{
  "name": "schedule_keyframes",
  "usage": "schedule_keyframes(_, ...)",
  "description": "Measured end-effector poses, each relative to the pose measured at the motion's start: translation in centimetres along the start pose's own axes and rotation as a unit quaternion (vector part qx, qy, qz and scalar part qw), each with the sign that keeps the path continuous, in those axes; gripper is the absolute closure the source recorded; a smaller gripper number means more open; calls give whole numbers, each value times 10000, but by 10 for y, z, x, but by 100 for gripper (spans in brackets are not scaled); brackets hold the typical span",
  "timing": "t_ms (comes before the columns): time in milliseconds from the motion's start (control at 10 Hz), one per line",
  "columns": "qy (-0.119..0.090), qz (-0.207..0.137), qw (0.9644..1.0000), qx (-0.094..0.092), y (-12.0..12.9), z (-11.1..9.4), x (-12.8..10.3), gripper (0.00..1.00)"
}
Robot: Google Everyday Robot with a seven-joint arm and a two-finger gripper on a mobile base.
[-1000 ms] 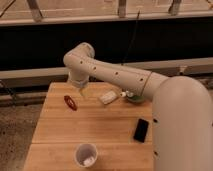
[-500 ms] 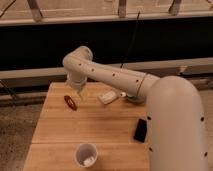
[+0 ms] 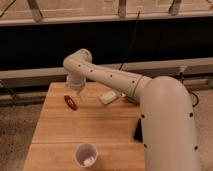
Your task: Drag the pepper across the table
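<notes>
The pepper [image 3: 70, 102], small, slim and glossy red, lies on the far left part of the light wooden table [image 3: 60, 131]. My gripper [image 3: 83, 94] hangs from the white arm just right of the pepper, well above the tabletop. It does not touch the pepper. The arm reaches in from the right and bends above the table's far edge.
A white cup [image 3: 86, 155] stands near the front edge. A white flat packet [image 3: 107, 97] lies right of the gripper. A black phone [image 3: 138, 131] shows partly behind my arm at the right. Dark wall and rail lie behind the table.
The arm's bend has sunk slightly and shifted a little left, bringing the gripper lower beside the pepper. The pepper has barely moved.
</notes>
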Motion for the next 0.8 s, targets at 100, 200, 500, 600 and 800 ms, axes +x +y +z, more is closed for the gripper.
schedule_keyframes(100, -41, -76, 10000, -37, 0, 7, 0, 20)
schedule_keyframes(200, -73, -163, 9998, -57, -1, 12, 0, 20)
schedule_keyframes(500, -187, -371, 9990, -175, -3, 27, -1, 20)
schedule_keyframes(600, -237, -437, 9985, -246, -4, 37, -3, 20)
schedule_keyframes(800, -301, -539, 9975, -339, -6, 51, -6, 20)
